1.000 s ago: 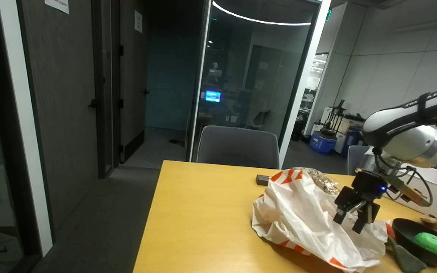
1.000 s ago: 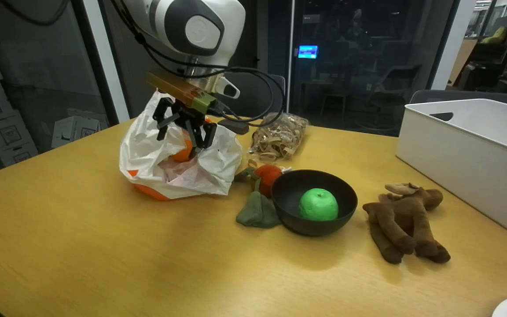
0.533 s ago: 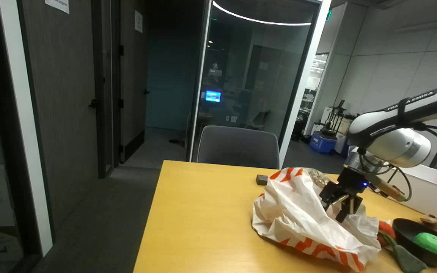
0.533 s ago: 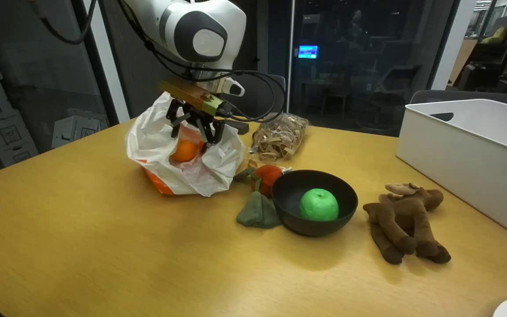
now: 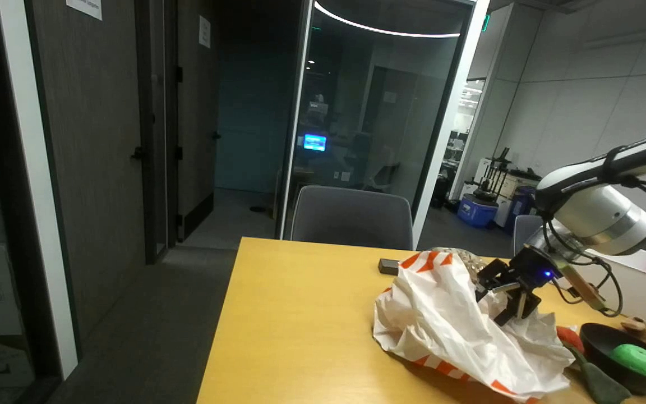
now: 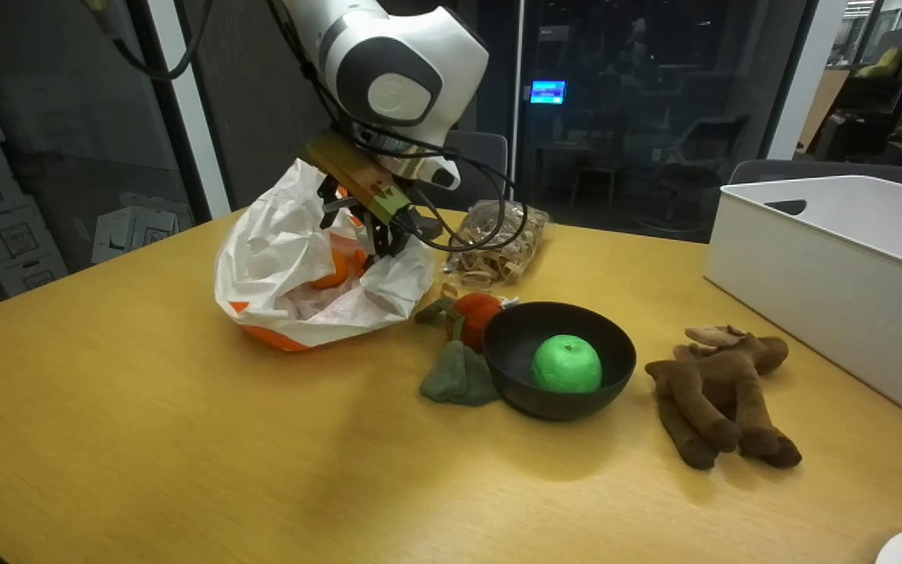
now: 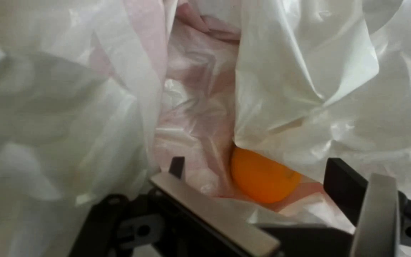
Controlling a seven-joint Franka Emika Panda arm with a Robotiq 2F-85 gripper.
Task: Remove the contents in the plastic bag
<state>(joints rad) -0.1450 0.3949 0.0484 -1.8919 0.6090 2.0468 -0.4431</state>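
Note:
The white plastic bag with orange stripes (image 6: 263,251) lies on the table with its mouth spread, in both exterior views (image 5: 446,325). A round orange object (image 7: 262,178) rests inside it, partly covered by a fold of the bag. It also shows in an exterior view (image 6: 332,271), partly behind the gripper. My gripper (image 7: 260,175) is open and tilted at the bag's mouth, its fingers spread on either side of the orange object without touching it. In an exterior view the gripper (image 5: 493,306) stands over the bag, fingertips against or behind plastic.
A black bowl (image 6: 557,406) holds a green round fruit (image 6: 567,364). Beside it lies a red-orange plush (image 6: 473,312) with green leaves. A clear bag of brown strips (image 6: 490,247), a brown plush animal (image 6: 725,392) and a white bin (image 6: 827,274) stand farther over.
My gripper has moved mostly level above the bag over the last second, then tilted more. The bag's mouth shifted, and its fold now covers more of the orange object than half a second ago.

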